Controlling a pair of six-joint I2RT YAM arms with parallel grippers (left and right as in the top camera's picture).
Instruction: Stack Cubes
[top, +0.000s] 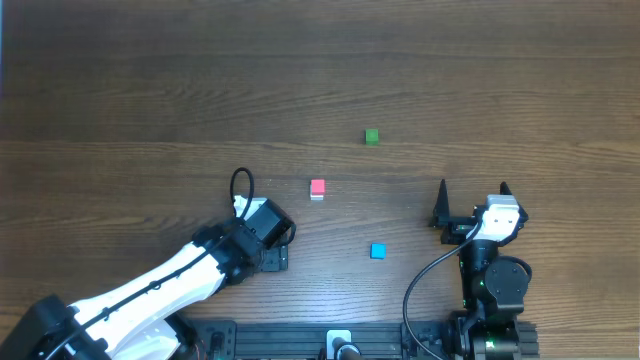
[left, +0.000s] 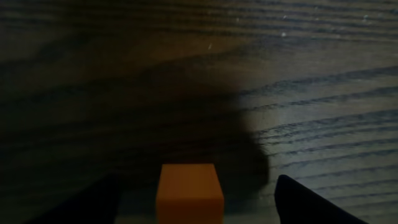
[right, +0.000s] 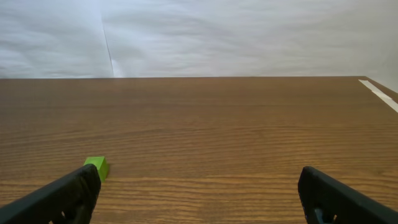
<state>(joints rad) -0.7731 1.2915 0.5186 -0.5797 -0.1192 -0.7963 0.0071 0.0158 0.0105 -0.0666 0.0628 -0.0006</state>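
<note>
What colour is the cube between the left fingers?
Orange. The cube shows best in the left wrist view.

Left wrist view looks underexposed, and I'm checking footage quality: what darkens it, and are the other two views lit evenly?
Left wrist view: a heavy shadow covers the table around the orange cube, with lit wood only at one side. Top view: even light, no glare. Right wrist view: bright, the green cube clear.
</note>
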